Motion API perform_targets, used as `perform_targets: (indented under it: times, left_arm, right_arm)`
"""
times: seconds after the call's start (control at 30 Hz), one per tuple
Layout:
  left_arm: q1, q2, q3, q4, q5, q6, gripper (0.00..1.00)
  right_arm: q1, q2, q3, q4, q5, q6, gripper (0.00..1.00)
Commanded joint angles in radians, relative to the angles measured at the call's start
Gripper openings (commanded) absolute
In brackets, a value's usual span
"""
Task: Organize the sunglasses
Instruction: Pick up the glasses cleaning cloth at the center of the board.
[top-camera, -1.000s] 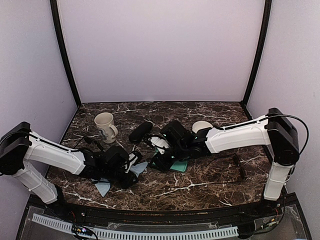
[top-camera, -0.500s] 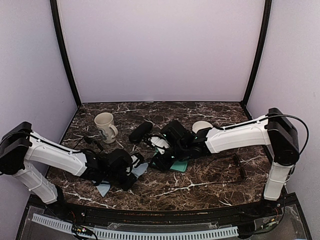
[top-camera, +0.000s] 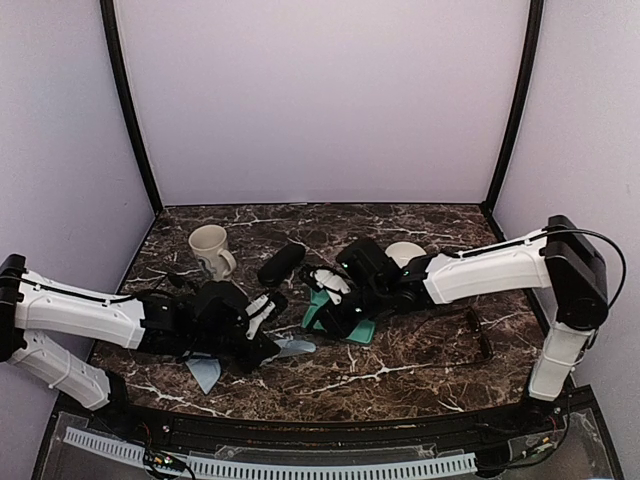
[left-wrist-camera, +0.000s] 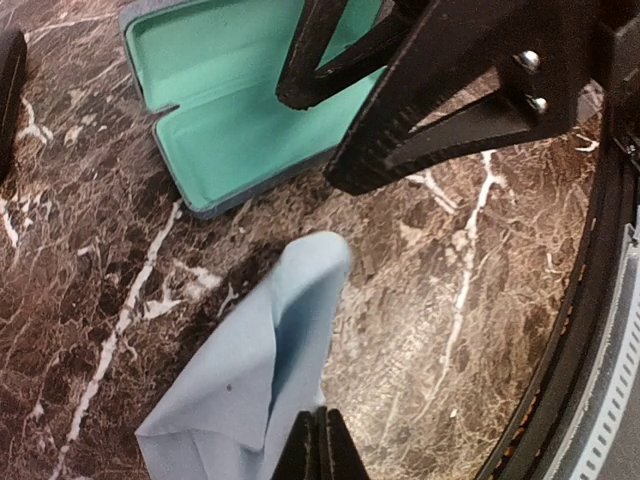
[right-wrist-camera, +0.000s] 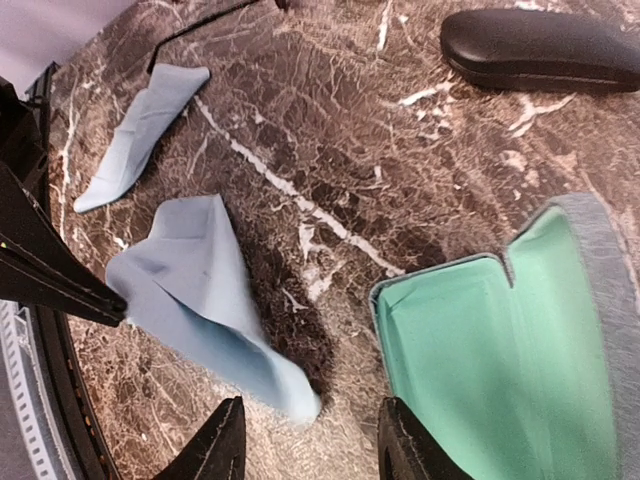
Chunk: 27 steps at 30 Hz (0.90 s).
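The top view takes in the sunglasses (top-camera: 481, 333): one thin dark pair lies on the veined marble table (top-camera: 420, 372), well to the right of the open case (top-camera: 358, 332) and apart from both arms. The left wrist view shows the left gripper (left-wrist-camera: 320, 432) pinched closed on a soft, creased pale-blue cloth (left-wrist-camera: 262, 360). The right wrist view shows the right gripper (right-wrist-camera: 310, 415) with its fingers apart and holding nothing, beside the case's smooth teal lining. A second cloth (right-wrist-camera: 140, 130) and a glossy black oblong case (right-wrist-camera: 545, 48) lie beyond.

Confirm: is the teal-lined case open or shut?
Open. The case lies spread, teal lining facing up in both wrist views.
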<state>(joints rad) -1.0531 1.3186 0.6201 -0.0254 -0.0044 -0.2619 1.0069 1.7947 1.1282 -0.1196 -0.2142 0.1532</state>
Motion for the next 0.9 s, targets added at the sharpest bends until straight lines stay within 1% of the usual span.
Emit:
perform_targets:
  times: [0.0,0.13,0.27,0.4,0.43,0.63,0.87]
  left_arm:
    - [0.013,-0.059,0.029,-0.006,0.093,0.048,0.00]
    - [0.026,-0.091,0.038,-0.012,0.185,0.073,0.00]
    - [0.030,-0.091,0.059,0.001,0.254,0.070,0.00]
    - [0.031,-0.080,0.073,0.024,0.283,0.048,0.00]
    - [0.031,-0.079,0.074,0.030,0.286,0.043,0.00]
    - [0.046,-0.057,0.084,0.038,0.287,-0.009,0.00]
    - [0.082,0.027,0.139,0.035,0.284,-0.082,0.00]
  right_arm:
    - [-0.030,-0.089,-0.038,0.060,-0.054,0.008,0.46]
    - [-0.041,-0.139,-0.068,0.059,-0.080,-0.009,0.46]
    - [-0.048,-0.177,-0.092,0.060,-0.102,-0.013,0.46]
    - [-0.054,-0.193,-0.128,0.070,-0.132,-0.009,0.46]
    - [-0.054,-0.227,-0.140,0.077,-0.138,-0.010,0.46]
    - [-0.043,-0.272,-0.219,0.123,-0.212,0.000,0.48]
    - [0.015,-0.265,-0.260,0.161,-0.078,0.066,0.50]
